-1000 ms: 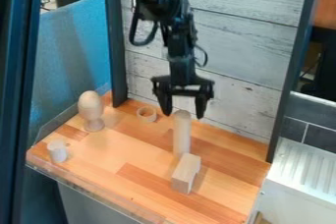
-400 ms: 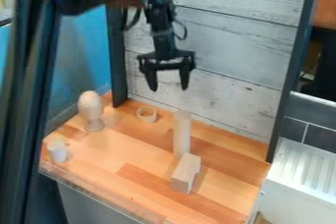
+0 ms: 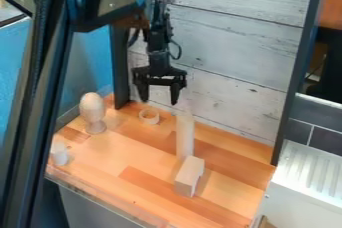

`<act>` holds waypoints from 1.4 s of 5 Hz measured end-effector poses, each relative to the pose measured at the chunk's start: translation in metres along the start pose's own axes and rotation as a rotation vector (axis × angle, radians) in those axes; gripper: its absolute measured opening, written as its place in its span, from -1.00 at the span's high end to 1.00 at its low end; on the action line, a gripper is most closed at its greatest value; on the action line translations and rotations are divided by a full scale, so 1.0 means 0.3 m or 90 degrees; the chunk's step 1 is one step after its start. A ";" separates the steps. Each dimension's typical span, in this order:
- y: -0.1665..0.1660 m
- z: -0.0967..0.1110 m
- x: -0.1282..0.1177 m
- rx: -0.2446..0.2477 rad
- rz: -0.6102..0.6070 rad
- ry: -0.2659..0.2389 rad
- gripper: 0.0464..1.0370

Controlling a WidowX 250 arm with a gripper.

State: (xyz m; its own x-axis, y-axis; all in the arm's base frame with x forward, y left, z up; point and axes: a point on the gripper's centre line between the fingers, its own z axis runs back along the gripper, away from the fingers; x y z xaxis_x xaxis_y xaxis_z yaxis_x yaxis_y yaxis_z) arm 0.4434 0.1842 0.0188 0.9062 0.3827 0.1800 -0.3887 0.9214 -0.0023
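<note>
"How's the claw [image 3: 159, 103]?"

"Fingers apart, open air between them, above a pale ring [image 3: 149, 116] in view; the true height is hard to judge."

"And around it?"

"Down to its right, an upright wooden cylinder [image 3: 185, 137], then a notched block [image 3: 190, 177]. Down to its left, a wooden egg [image 3: 92, 106] on a stand [image 3: 95, 127]; lower still, a small whitish cylinder [image 3: 59, 154]."

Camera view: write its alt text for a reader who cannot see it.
An open, empty black claw hangs over a wooden table holding a ring, a post, a notched block, a cylinder and an egg shape on a foot.
</note>
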 end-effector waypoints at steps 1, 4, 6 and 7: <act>0.017 -0.055 -0.006 0.015 -0.002 0.010 -0.92; 0.083 -0.157 0.068 0.056 0.048 0.013 -0.92; 0.099 -0.187 0.066 0.070 0.056 0.028 -0.92; 0.103 -0.216 0.047 0.064 0.060 0.059 -0.83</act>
State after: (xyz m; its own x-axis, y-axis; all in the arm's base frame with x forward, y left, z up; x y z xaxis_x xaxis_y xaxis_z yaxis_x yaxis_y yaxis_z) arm 0.4549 0.2225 -0.0426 0.8748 0.4757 0.0918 -0.4828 0.8717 0.0841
